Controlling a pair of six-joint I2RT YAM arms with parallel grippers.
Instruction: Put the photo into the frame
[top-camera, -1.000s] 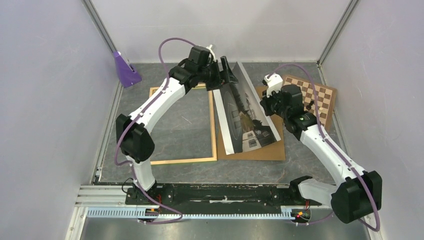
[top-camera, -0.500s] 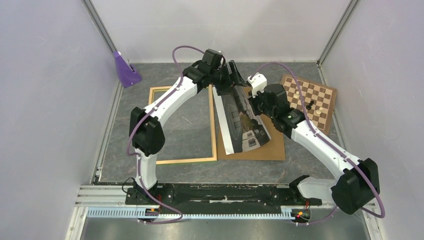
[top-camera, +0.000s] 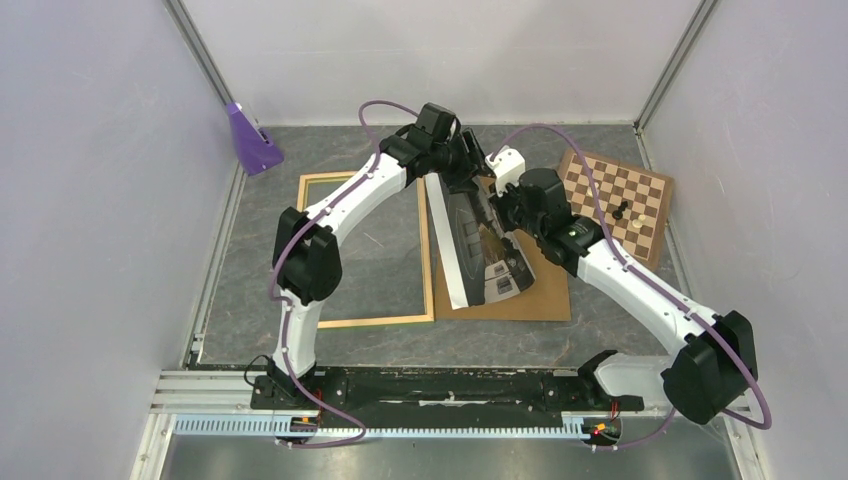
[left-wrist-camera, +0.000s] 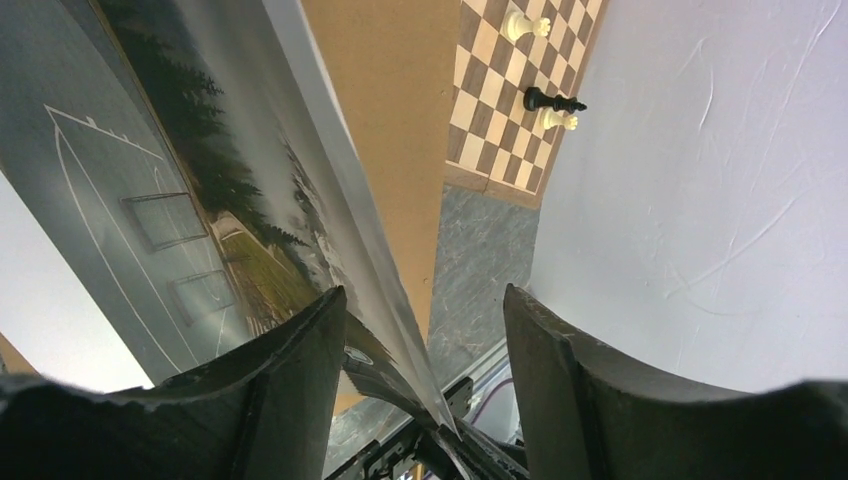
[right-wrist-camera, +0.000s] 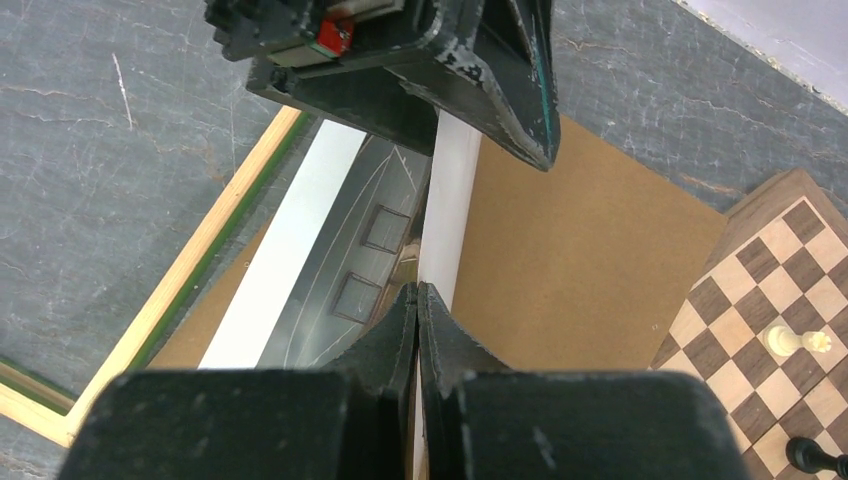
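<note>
Top external view: the photo is tilted up between both grippers, just right of the frame.

The frame (top-camera: 370, 321) lies flat on the left of the grey table (top-camera: 480, 340), pale side up, with the tabletop showing through its opening. Beside it lies the brown panel (top-camera: 545, 295). The photo (top-camera: 480, 250) lies over the panel, near end down and right long edge raised. The chessboard (top-camera: 640, 195) sits far right. The right gripper (right-wrist-camera: 417, 290) is pinched tight on the photo's white strip. The left gripper (left-wrist-camera: 422, 295) has its jaws apart, straddling the photo's right long edge unclamped. Three chessmen (left-wrist-camera: 553, 101) are on the board.
</note>
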